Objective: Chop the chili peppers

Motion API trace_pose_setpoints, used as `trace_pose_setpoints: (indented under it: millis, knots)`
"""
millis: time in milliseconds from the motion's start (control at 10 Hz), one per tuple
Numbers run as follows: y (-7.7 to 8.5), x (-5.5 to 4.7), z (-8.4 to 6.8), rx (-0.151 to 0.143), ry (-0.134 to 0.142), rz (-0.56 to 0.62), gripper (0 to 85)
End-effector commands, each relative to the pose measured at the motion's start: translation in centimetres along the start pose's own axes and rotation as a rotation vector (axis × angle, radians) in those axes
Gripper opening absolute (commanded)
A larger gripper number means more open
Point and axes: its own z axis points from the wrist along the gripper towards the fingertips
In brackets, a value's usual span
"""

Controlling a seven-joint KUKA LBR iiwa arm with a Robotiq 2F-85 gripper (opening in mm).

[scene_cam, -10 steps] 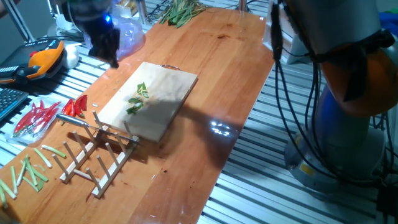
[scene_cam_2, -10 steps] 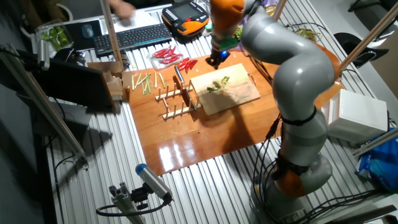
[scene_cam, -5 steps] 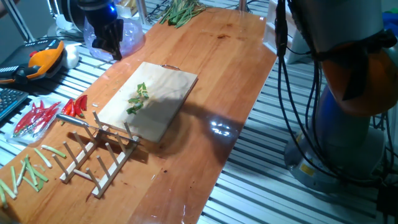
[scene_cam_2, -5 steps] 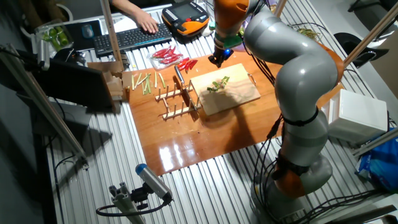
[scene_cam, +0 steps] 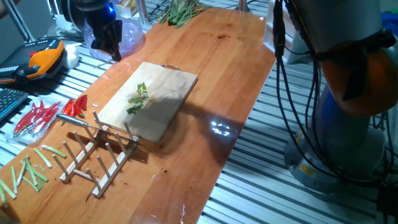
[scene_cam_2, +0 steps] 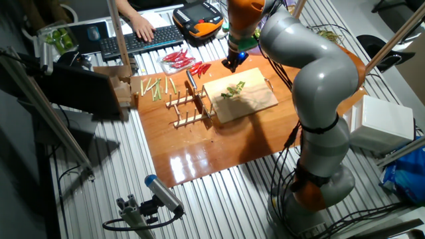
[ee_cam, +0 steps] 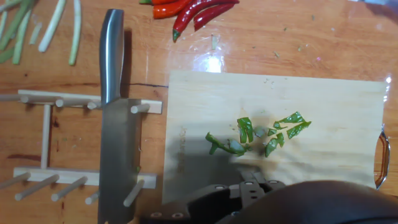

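The chili peppers (ee_cam: 255,137) lie as short green chunks in a small heap near the middle of the wooden cutting board (ee_cam: 323,112). They also show in the fixed views as chili pieces (scene_cam: 138,98) (scene_cam_2: 232,89). My gripper (scene_cam: 112,53) (scene_cam_2: 231,64) hangs above the board's far corner, apart from the pieces. Its fingers look shut with nothing between them. In the hand view the dark body and finger linkage of the gripper (ee_cam: 254,182) show at the bottom edge, below the chunks.
A steel knife (ee_cam: 115,124) rests on the wooden peg rack (scene_cam: 93,162) left of the board. Red chilies (scene_cam: 43,115) and pale green stalk sticks (scene_cam: 25,171) lie beyond the rack. A keyboard (scene_cam_2: 143,36) with a person's hand sits behind the table.
My gripper barely moved over the last second, then held still. The chili pieces and knife have not moved.
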Motion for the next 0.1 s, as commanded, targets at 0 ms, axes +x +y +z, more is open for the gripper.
trace_pose_setpoints:
  millis: [0]
  knots:
    - [0.06,-0.04,0.04,0.001,0.000,-0.005,0.0]
